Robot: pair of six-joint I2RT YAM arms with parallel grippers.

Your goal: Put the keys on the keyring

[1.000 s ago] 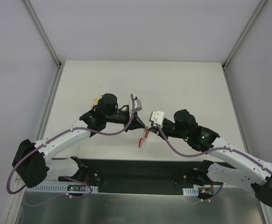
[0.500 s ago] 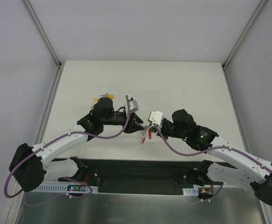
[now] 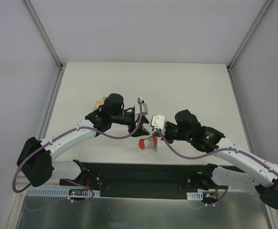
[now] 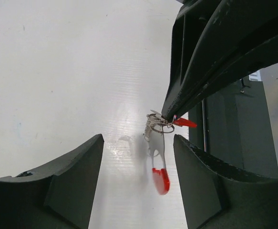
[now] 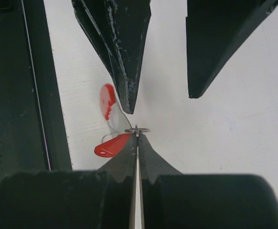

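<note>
The keyring (image 4: 159,164) is a loop of silvery wire with a red lower end. It hangs blurred from a small metal ring (image 5: 137,130), beside a flat red tag (image 5: 111,145). My right gripper (image 5: 137,136) is shut on that small ring and holds the keyring (image 3: 146,143) above the table. My left gripper (image 4: 138,143) is open, close to the hanging loop without touching it. In the right wrist view the left gripper's fingers (image 5: 129,71) stand apart just beyond the ring. I cannot make out any keys for certain.
A small yellow thing (image 3: 99,102) lies on the white table (image 3: 186,86), mostly hidden behind the left arm. The black base plate (image 3: 143,174) runs along the near edge, on the near side of the two grippers. Grey walls close in the table's sides and back.
My left gripper has opened and let go of the keyring, which now swings from the right gripper alone. The left arm has shifted slightly; the right gripper stays shut.
</note>
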